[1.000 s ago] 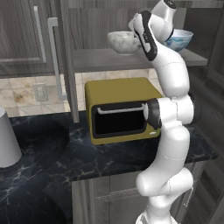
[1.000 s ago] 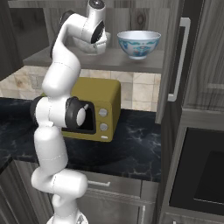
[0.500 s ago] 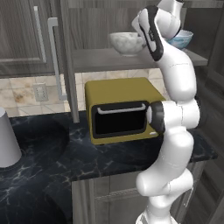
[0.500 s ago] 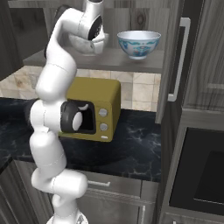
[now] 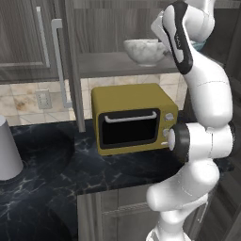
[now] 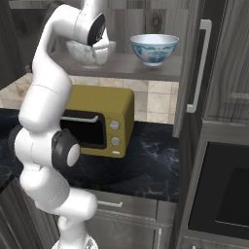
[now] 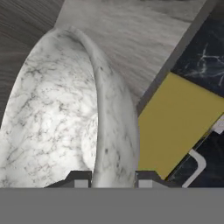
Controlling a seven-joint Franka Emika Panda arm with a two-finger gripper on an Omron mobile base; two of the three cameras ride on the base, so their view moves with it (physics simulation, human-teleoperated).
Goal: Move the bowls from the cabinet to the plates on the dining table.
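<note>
Left base view: open cabinet [image 5: 28, 47] with a long silver bar handle on the swung-out door edge; marbled bowl [image 5: 145, 51] held upright just above the shelf [image 5: 103, 63], near its middle, partly covered on its right side by the white arm [image 5: 207, 94]. Sliver of the blue-patterned bowl [image 5: 198, 45] just past the arm, on the same shelf. Yellow microwave [image 5: 134, 117] on the black marble counter [image 5: 56, 174], under the shelf, against the tiled wall. Pale grey cylinder [image 5: 7, 150] at the counter's left edge.

Right base view: gripper [image 6: 99, 52] at the near rim of the marbled bowl [image 6: 80, 52], the bowl close to the shelf's front edge. Blue-patterned bowl [image 6: 154, 48] upright on the shelf [image 6: 126, 68] to the right, well apart from the marbled one, near the open cabinet door [image 6: 192, 63]. Microwave [image 6: 99, 119] below. Dark oven front [image 6: 228, 194] at lower right.

Hand view: gripper [image 7: 113, 183] narrowed onto the wall of the marbled bowl [image 7: 52, 113], one fingertip [image 7: 81, 181] inside the bowl, the other outside, the rim running up between them. Wood-grain shelf [image 7: 131, 48] beneath; microwave top [image 7: 179, 118] and counter [image 7: 205, 43] beyond its edge.
</note>
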